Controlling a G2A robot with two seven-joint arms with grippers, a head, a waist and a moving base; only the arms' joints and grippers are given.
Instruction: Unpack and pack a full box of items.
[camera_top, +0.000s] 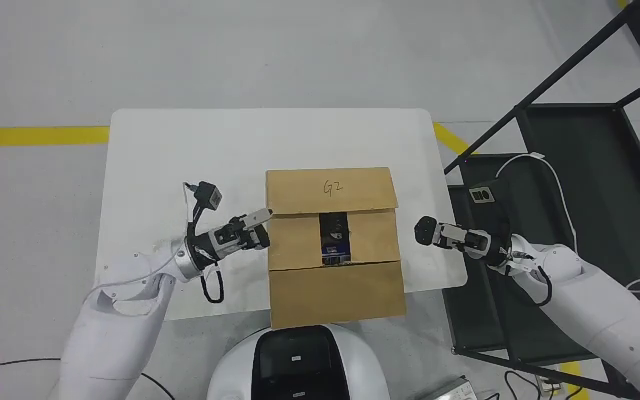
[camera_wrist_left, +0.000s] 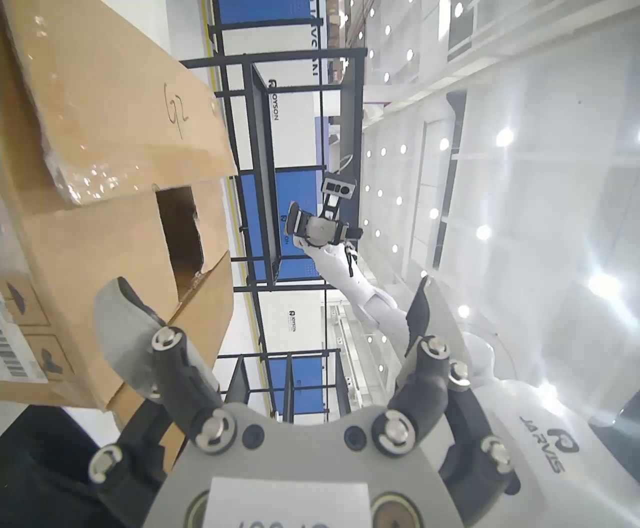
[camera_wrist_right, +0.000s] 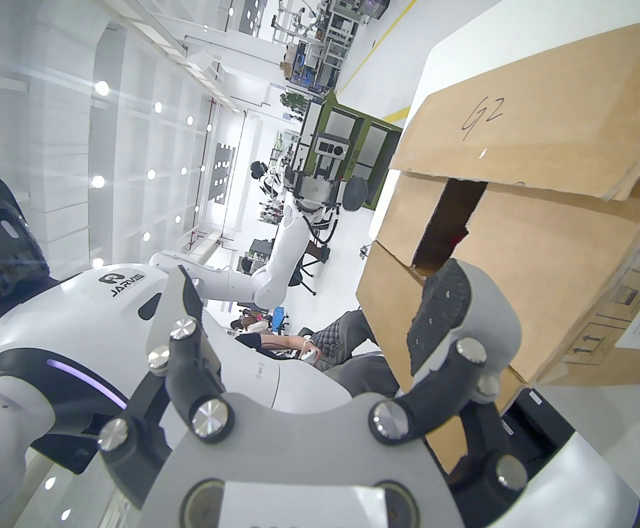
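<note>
Centrally, cardboard box (camera_top: 330, 190) on counter (camera_top: 180, 150), left claw (camera_top: 262, 228) beside it, right claw (camera_top: 424, 231) opposite, both spread wide, empty.

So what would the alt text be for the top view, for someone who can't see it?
A cardboard box sits on a white table, its top flaps parted over a gap showing a dark item. The robot's left hand and right hand, both open, flank its sides.

Jaws wide apart on left arm (camera_top: 150, 275), likewise on right arm (camera_top: 548, 264)
</note>
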